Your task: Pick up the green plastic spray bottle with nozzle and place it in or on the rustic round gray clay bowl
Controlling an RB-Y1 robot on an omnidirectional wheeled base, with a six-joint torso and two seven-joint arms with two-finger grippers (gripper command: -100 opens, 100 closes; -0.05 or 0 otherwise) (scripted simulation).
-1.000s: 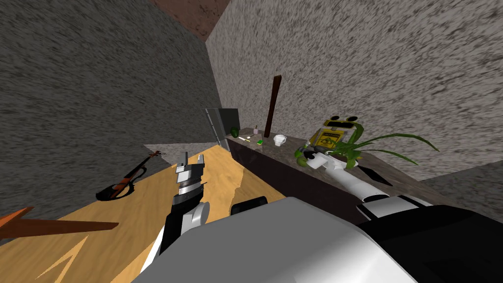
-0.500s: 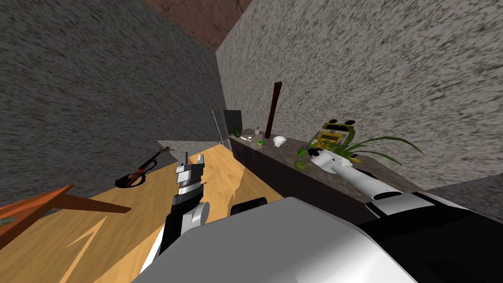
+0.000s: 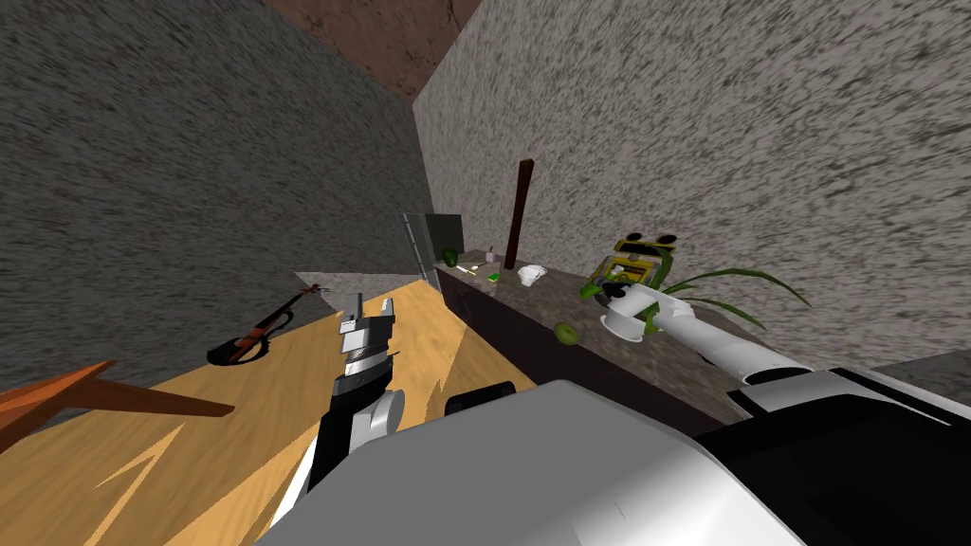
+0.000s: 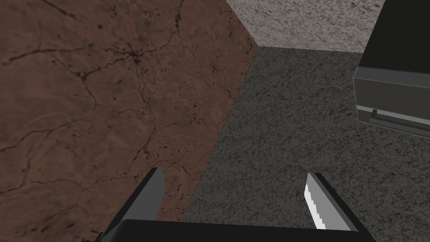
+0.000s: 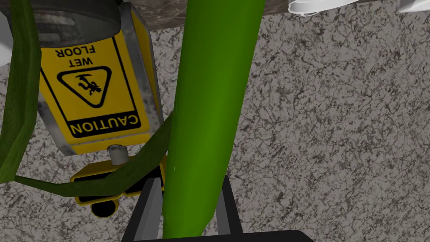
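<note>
My right gripper [image 5: 189,187] is shut on the green spray bottle [image 5: 210,105], whose smooth green body rises between the two fingers. In the head view the right gripper [image 3: 607,289] hangs over the dark counter [image 3: 531,313], just in front of a yellow caution sign [image 3: 637,261], with the bottle [image 3: 592,289] showing beside it. A dark grey round bowl [image 5: 71,17] sits next to the sign. My left gripper [image 3: 370,305] is raised over the wooden floor, and its fingers stand open and empty [image 4: 234,178].
On the counter are a leafy plant [image 3: 730,284] beside my right forearm, a white cup [image 3: 531,275], a small olive-green round thing [image 3: 566,334] near the front edge, and small items further back. A tall dark plank [image 3: 518,213] leans on the wall. A violin [image 3: 256,334] lies on the floor.
My right hand has carried the bottle further over the counter, closer to the caution sign. The olive-green round thing now lies apart from the gripper, nearer the counter's front edge. My head has turned a little.
</note>
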